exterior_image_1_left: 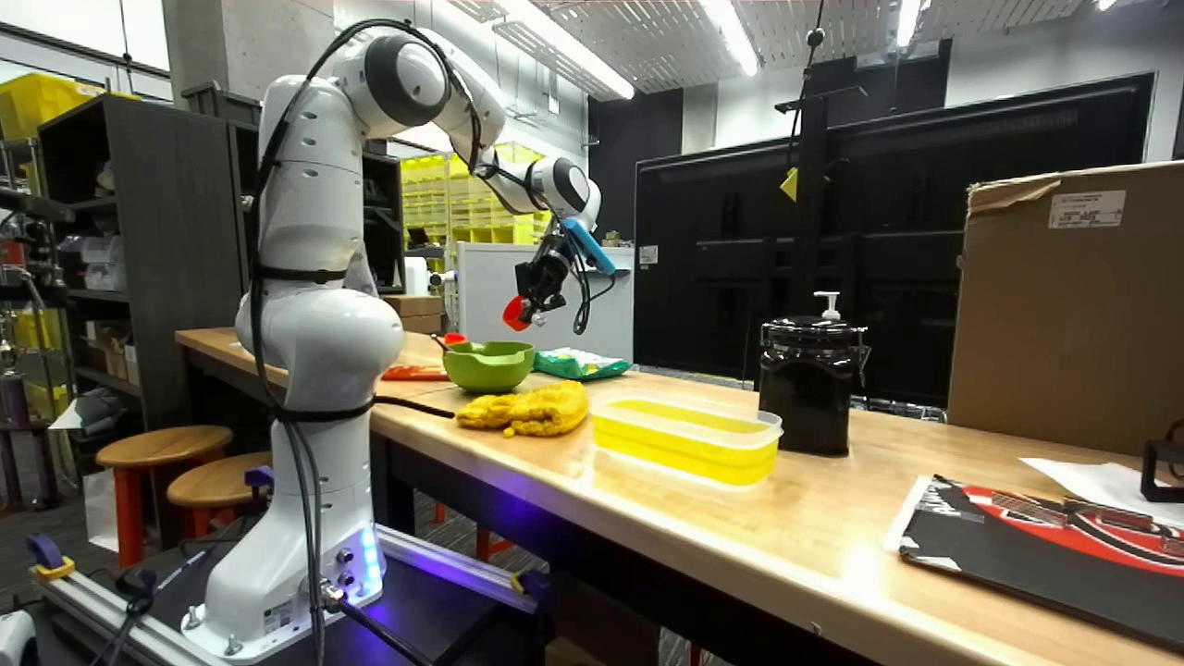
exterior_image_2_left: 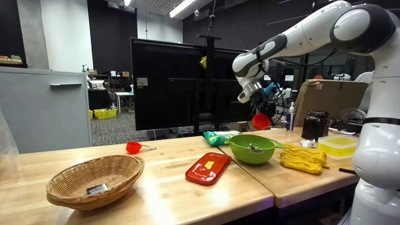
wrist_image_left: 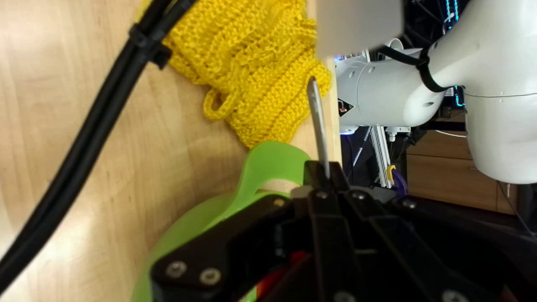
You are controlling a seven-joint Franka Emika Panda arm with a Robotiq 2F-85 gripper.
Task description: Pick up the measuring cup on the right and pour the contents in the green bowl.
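One gripper (wrist_image_left: 325, 171) pinches the handle (wrist_image_left: 319, 121) of one tilted measuring cup (exterior_image_2_left: 261, 121); pouring appears in hand, the next move presumably a fuller tip. In an exterior view: one green bowl (exterior_image_2_left: 252, 157) at six o'clock below; one further red cup (exterior_image_2_left: 133, 147) at the bowl's nine o'clock, one yellow knit (exterior_image_2_left: 302, 158) at three.
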